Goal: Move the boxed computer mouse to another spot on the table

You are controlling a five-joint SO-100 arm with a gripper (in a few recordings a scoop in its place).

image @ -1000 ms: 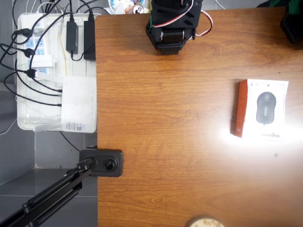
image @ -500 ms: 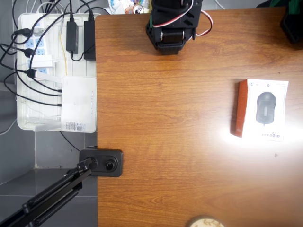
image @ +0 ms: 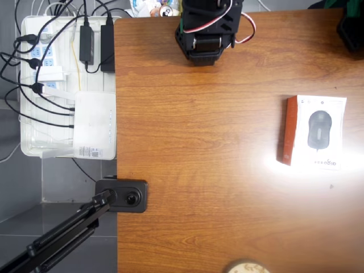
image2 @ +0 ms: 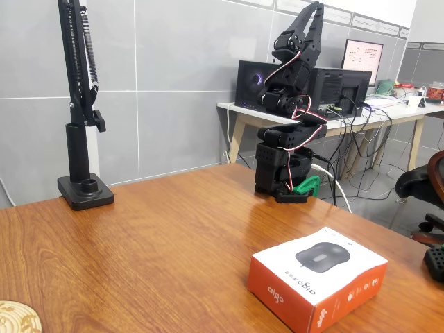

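The boxed computer mouse (image: 315, 131) lies flat near the right side of the table (image: 199, 142) in the overhead view. It is a white box with a grey mouse pictured on top and an orange-red side. In the fixed view the box (image2: 319, 274) sits at the front right of the table (image2: 152, 243). The black arm (image: 205, 28) stands folded at the table's far edge, well away from the box. Its gripper (image2: 312, 14) points upward, high above the base, with the fingers together and nothing in them.
Off the table's left edge is a white tray (image: 28, 145) of power strips, cables and a white router-like device (image: 94, 122). A black clamp stand (image: 122, 195) (image2: 84, 191) grips the left edge. A round cork coaster (image: 245, 267) (image2: 17, 318) lies at the near edge.
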